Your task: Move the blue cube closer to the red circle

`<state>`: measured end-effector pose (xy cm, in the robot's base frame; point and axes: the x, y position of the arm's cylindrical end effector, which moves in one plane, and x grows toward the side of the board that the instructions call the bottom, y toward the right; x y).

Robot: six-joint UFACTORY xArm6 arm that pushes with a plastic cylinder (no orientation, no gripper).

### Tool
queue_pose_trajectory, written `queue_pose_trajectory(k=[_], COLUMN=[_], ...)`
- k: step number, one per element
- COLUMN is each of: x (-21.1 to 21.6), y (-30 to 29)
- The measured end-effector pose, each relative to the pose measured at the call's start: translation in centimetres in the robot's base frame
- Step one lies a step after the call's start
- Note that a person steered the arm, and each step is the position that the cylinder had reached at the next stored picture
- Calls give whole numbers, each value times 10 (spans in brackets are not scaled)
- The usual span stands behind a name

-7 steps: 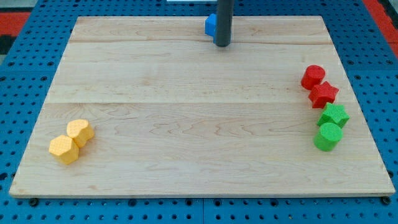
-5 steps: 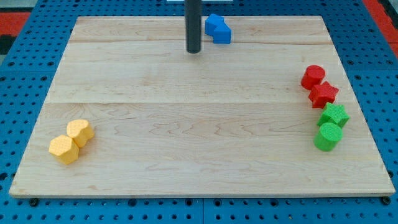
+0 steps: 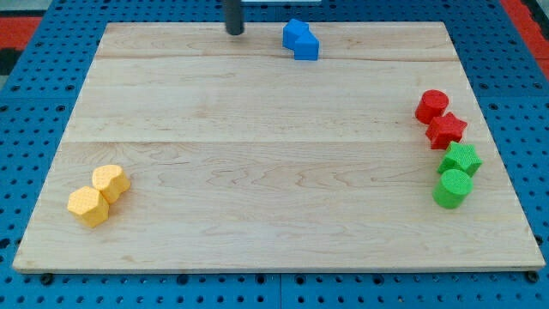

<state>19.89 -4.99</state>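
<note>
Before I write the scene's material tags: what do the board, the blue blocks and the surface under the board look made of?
Board: pale wood, matte, with visible grain and plank seams. Blue blocks: probably moulded or printed plastic, uniform saturated colour, faintly textured faces. Surface underneath: blue panel with a regular grid of holes, perhaps painted metal or plastic; I cannot tell. My tip stands left of the blue blocks.

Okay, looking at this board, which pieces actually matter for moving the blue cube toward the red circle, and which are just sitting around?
Part of the job:
- blue cube, touching another blue block, at the view's top
- red circle, at the view's right
- my tip, left of the blue blocks, apart from them

Lying about:
- other blue block
- red star
- green star
- green cylinder
- two yellow blocks
</note>
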Motion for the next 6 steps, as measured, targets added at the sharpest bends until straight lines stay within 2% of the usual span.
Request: queue_pose_trajectory(k=[1,2,3,5,6], x=[-4,25,30,19,-7], y=[5,33,63,39,53])
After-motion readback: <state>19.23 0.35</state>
